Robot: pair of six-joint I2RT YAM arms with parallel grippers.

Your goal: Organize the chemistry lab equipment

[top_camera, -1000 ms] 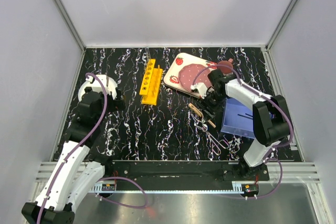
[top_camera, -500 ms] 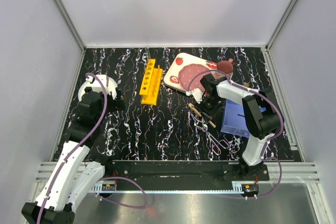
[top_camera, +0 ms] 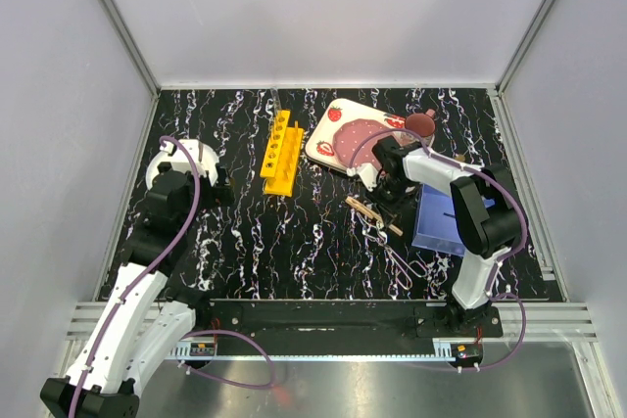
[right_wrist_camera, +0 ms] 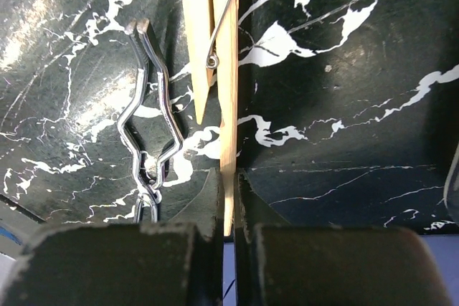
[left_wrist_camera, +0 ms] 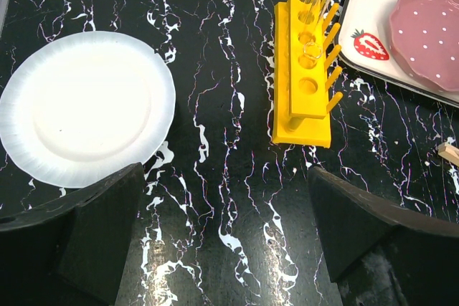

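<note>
Right gripper [right_wrist_camera: 228, 202] jaws nearly closed, pinching one leg end of the tan wooden clamp [right_wrist_camera: 228, 98], lying right of centre on table [top_camera: 323, 237]. Thin grip: clamp may pivot or slip on lift, snagging silvery forceps [right_wrist_camera: 148, 185] just beside. Left gripper [left_wrist_camera: 228, 220] jaws wide, empty.

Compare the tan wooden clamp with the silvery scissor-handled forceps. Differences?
Material: the tan wooden clamp is pale wood with a wire spring; the silvery scissor-handled forceps are all shiny metal. Shape: the clamp is straight slats; the forceps have wavy jaws and ring handles. State: the right gripper is shut on the clamp's end; the forceps lie free. Shared: both slender, side by side on the black marbled table.
</note>
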